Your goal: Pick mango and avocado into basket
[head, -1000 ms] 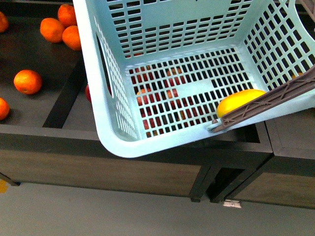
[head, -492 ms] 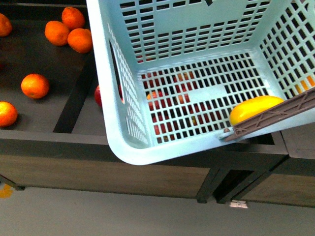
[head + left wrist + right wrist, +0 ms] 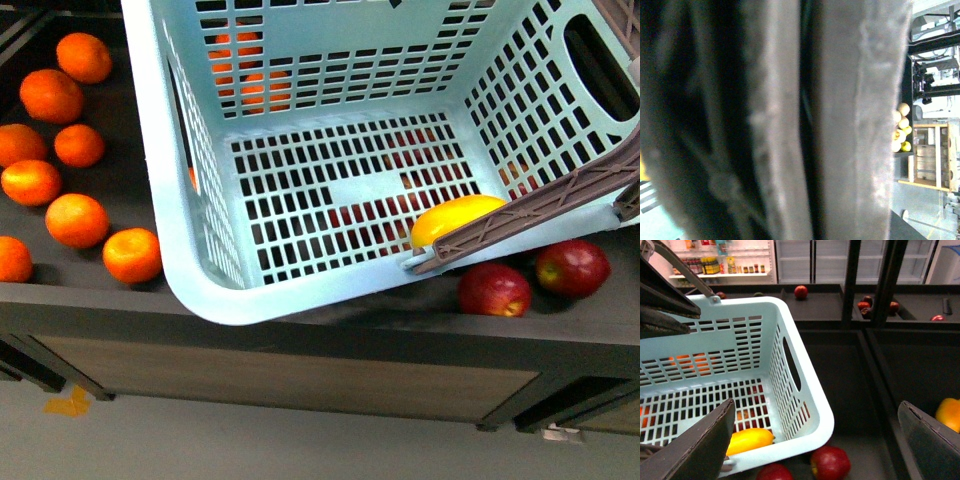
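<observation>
The turquoise basket (image 3: 300,295) hangs tilted over the dark shelf and fills most of the front view. The orange-yellow mango (image 3: 455,217) lies inside, in the bottom corner under the brown handle (image 3: 540,205). My left gripper is shut on the basket; its wrist view shows mostly a blurred grey-brown surface (image 3: 790,120) pressed close. My right gripper (image 3: 816,410) is open and empty, beside the basket (image 3: 807,405) and above red apples. The mango (image 3: 750,440) shows there too. I cannot make out the avocado.
Several oranges (image 3: 75,220) lie on the shelf to the left of the basket. Red apples (image 3: 495,290) lie at its right corner and show in the right wrist view (image 3: 830,462). A dark divider (image 3: 875,365) separates compartments. An orange fruit (image 3: 949,414) lies beyond it.
The basket and my view have shifted left along the shelf. More oranges show at the left and two red apples have appeared at the right. The mango stays in its corner.
</observation>
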Tool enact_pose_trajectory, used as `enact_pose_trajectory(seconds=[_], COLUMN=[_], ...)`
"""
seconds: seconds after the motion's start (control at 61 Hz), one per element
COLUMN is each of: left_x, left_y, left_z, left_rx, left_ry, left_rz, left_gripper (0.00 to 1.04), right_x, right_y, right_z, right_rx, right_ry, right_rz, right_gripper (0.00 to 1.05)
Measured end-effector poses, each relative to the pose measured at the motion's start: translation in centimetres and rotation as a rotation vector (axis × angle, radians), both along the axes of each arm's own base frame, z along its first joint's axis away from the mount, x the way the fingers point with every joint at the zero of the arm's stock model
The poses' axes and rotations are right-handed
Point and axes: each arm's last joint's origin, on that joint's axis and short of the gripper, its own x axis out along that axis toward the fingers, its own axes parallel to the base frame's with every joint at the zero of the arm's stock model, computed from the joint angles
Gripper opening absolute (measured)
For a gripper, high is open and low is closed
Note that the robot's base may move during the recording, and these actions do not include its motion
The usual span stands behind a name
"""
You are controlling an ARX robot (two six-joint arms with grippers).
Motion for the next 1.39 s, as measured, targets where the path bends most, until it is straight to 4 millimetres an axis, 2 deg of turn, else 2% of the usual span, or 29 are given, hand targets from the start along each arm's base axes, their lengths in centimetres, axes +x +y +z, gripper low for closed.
enact_pose_trajectory(seconds=[1.394], left_x=[0.06], left_y=[0.07], left_z=[0.01], left_rx=[-0.003], left_ry=[0.003], left_rz=[-0.002], left_gripper=[0.26], right_x=[-0.01], right_y=[-0.01], right_z=[0.01], right_rx=[0.000], right_ry=[-0.001], right_rz=[0.000], right_gripper=[0.96])
